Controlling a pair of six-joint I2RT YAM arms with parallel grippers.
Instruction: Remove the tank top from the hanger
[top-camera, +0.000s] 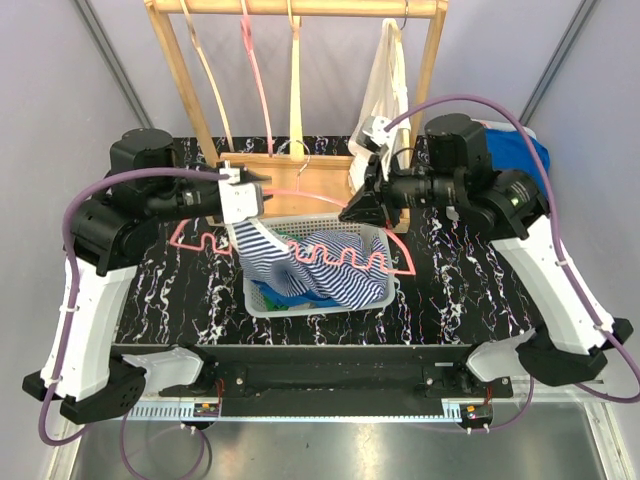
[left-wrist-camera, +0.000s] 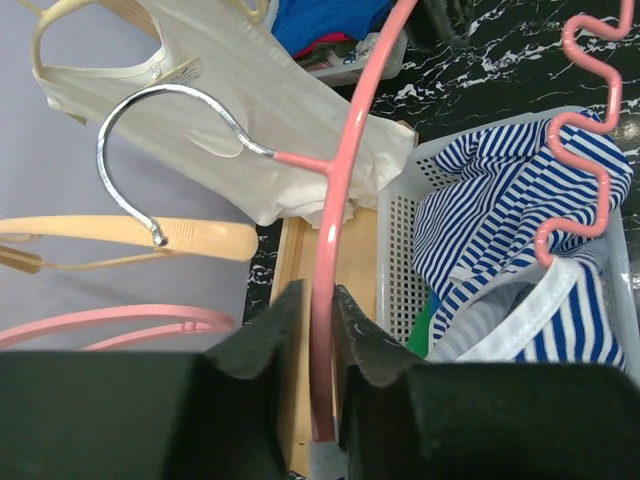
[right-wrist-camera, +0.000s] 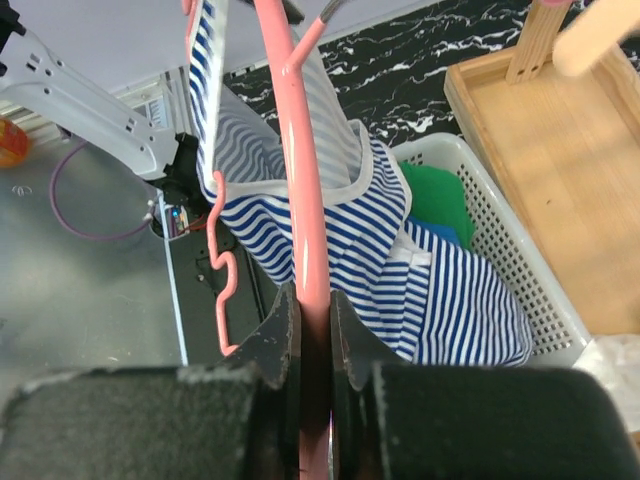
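A pink hanger with a wavy lower bar is held level above a white basket. The blue-and-white striped tank top still hangs on it and sags into the basket. My left gripper is opening round the hanger's left arm, beside its metal hook; the bar is between the fingers. My right gripper is shut on the hanger's right arm, with the tank top draped below it. The tank top also shows in the left wrist view.
A wooden rack stands behind the basket with a pink hanger, cream hangers and a white garment. Its wooden base lies beside the basket, which holds green cloth. Blue cloth lies at the far right.
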